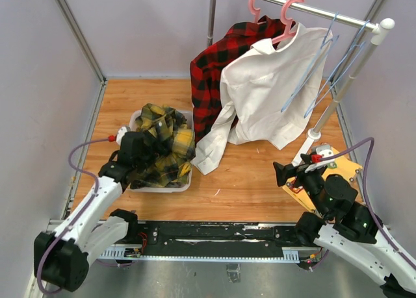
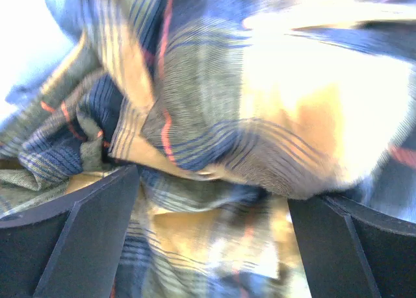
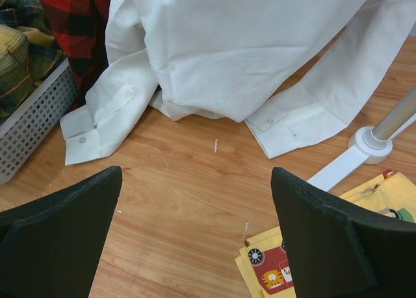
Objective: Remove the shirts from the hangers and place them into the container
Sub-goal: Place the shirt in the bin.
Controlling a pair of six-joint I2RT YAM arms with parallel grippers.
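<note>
The yellow plaid shirt (image 1: 164,142) lies in the basket (image 1: 160,189) beneath the wide-open left pincer (image 2: 211,207), while the red plaid shirt (image 1: 209,71) and the white shirt (image 1: 273,97) are still on pink hangers (image 1: 290,15), the right pincer (image 3: 195,207) wide and empty.

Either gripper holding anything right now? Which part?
Nothing is held. The left gripper stands open over the yellow-and-green plaid shirt in the laundry basket; the right gripper stands open above the wooden surface.

Wooden table (image 1: 247,181): white basket (image 1: 159,189) left, rack foot (image 1: 314,134) and yellow cloth (image 1: 348,166) right, white shirt cuffs (image 1: 207,163) touching
</note>
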